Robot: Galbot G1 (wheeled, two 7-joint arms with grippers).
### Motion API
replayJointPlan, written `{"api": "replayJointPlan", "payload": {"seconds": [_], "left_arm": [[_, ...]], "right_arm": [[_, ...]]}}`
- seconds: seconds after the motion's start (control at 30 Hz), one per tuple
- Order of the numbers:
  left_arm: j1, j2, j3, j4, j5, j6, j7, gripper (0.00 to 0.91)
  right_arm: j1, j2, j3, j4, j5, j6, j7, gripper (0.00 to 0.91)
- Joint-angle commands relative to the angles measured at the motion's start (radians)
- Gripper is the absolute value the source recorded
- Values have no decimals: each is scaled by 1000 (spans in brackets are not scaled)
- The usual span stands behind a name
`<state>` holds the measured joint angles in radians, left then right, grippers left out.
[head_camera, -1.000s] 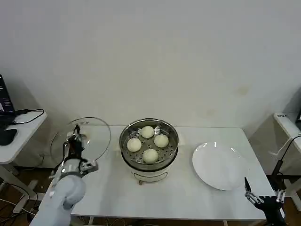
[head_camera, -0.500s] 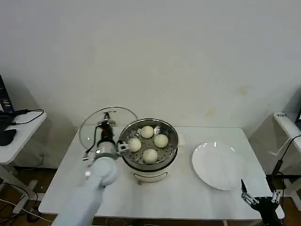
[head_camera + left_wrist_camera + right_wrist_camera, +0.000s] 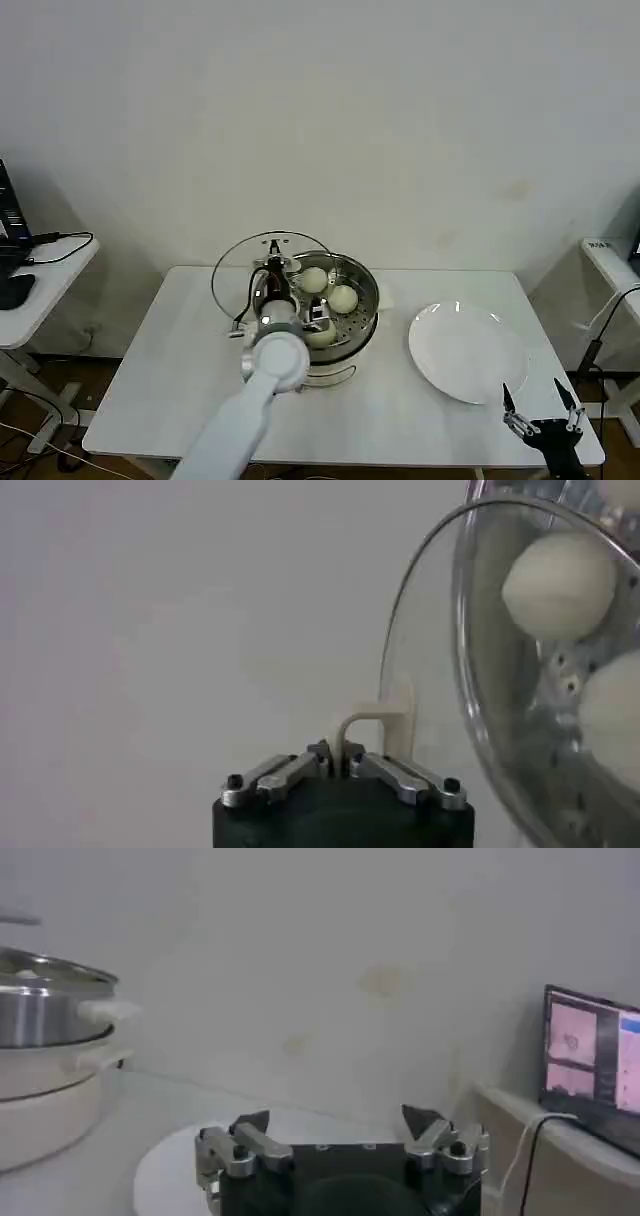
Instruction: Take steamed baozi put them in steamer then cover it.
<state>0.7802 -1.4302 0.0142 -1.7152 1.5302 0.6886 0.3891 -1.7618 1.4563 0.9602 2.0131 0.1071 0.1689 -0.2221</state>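
Head view: four buns point(image 3: 342, 298) in the steamer point(image 3: 330, 315) mid-tabletop point(image 3: 160, 370); lid point(image 3: 262, 272) carried level over its left part by left gripper point(image 3: 272, 262), presumably for capping. Left wrist: jaws clamped on the lid handle point(image 3: 385, 715). Right wrist: right gripper point(image 3: 335, 1133) parked near the plate point(image 3: 170, 1158), jaws spread, empty.

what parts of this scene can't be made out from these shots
- Head view: the left end effector and arm hide two of the buns and the near-left side of the steamer.
- Left wrist view: the frame edge cuts off most of the glass lid; only its handle side shows.
- Right wrist view: the right end effector hides much of the white plate; the steamer is cut off by the edge.
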Motion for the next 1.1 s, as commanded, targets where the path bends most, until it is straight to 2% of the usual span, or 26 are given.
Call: {"api": "replayJointPlan", "payload": {"seconds": [0.03,0.27,1.1], "left_arm": [[-6,-124,24,23,99,11,29,0],[17,-149,32,32,103,6,17,0],[42,-151,42,67,96,-15,-4,0]], "right_arm": [[1,3,-14,-3,-15,0,2,907],[3,-2,-16,-7,-13,-1,1,907],[4,-5,-26,-20,-13,4,-3,907]]}}
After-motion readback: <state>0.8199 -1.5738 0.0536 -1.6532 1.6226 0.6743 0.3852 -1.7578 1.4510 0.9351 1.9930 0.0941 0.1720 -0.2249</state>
